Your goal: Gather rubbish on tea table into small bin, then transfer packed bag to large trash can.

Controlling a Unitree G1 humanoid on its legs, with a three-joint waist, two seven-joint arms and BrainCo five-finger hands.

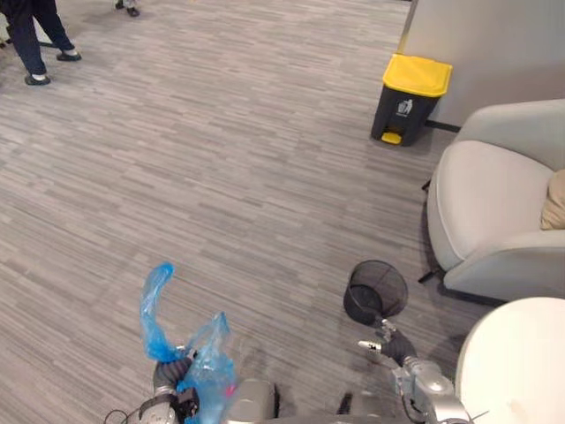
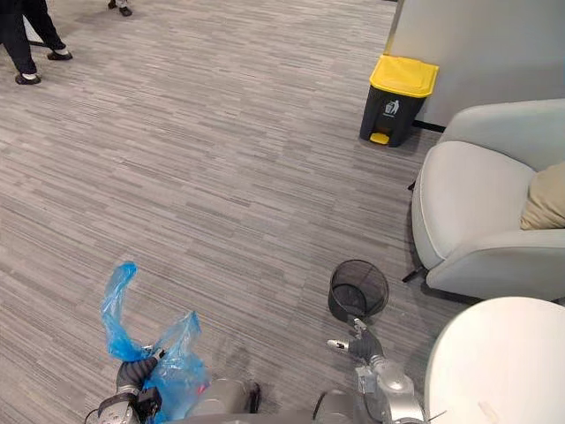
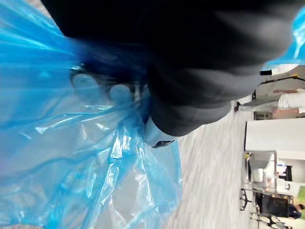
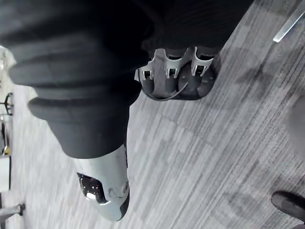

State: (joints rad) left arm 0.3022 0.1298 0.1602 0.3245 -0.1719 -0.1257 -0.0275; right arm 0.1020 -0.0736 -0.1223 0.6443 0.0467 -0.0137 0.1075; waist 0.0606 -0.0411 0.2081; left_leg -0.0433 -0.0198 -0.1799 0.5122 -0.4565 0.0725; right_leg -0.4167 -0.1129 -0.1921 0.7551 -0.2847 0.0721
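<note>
A: left hand (image 1: pixel 168 378) first. What do we log?

B: Closed round the bunched neck of one blue bag (image 1: pixel 210 358). In its wrist view we see fingertips (image 3: pixel 121 93) through the plastic. The bag is low on the robot's left, above the floor (image 1: pixel 221 177), with one loose strip sticking up.

A: right hand (image 1: pixel 381 341)?

B: Its fingers (image 4: pixel 169 71) are open, short of one black mesh bin (image 1: pixel 375 290), so we log it as holding nothing. The bin is tilted, mouth toward the camera. We can't tell if its base touches the floor.

A: Further out?

B: One round white surface (image 1: pixel 521 362) just right of that hand. One pale armchair (image 1: pixel 490 208) behind it, with one tan cushion (image 1: pixel 554 201) on the seat. One dark trash can (image 1: pixel 408 104) with a yellow lid, well apart from the bag, by the wall past the armchair.

A: People?

B: One person (image 1: pixel 33 40) far left, where we count two dark legs and two shoes.
</note>
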